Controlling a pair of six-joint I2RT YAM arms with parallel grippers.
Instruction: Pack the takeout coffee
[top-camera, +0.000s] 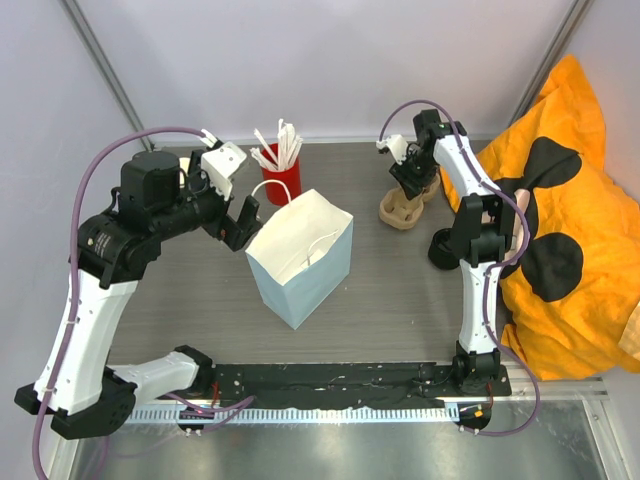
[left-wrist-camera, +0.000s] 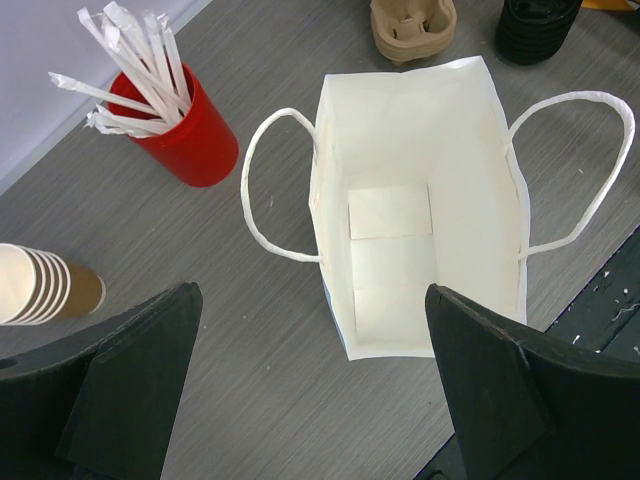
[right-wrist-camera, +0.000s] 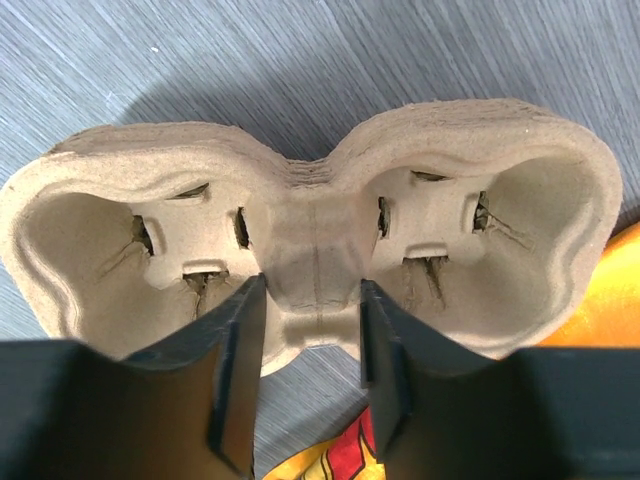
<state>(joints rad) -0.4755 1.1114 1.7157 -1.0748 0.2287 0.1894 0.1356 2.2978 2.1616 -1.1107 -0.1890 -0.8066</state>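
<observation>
The takeout coffee shows as a nested stack of tan paper cups with white insides (left-wrist-camera: 45, 288), at the left edge of the left wrist view; my left arm hides it in the top view. My left gripper (top-camera: 240, 220) (left-wrist-camera: 312, 295) hangs open over bare table beside the open light blue paper bag (top-camera: 290, 280) (left-wrist-camera: 470, 200), which shows nothing inside. At the back right, my right gripper (top-camera: 410, 178) (right-wrist-camera: 308, 285) has closed its fingers against both sides of the middle ridge of the moulded cardboard cup carrier (top-camera: 398, 212) (left-wrist-camera: 412, 28) (right-wrist-camera: 100, 230).
A red cup of white wrapped sticks (top-camera: 282, 178) (left-wrist-camera: 190, 145) stands behind the bag. A black stack of lids (top-camera: 444, 250) (left-wrist-camera: 535, 28) sits right of the carrier. An orange cloth with black spots (top-camera: 570, 200) covers the right side.
</observation>
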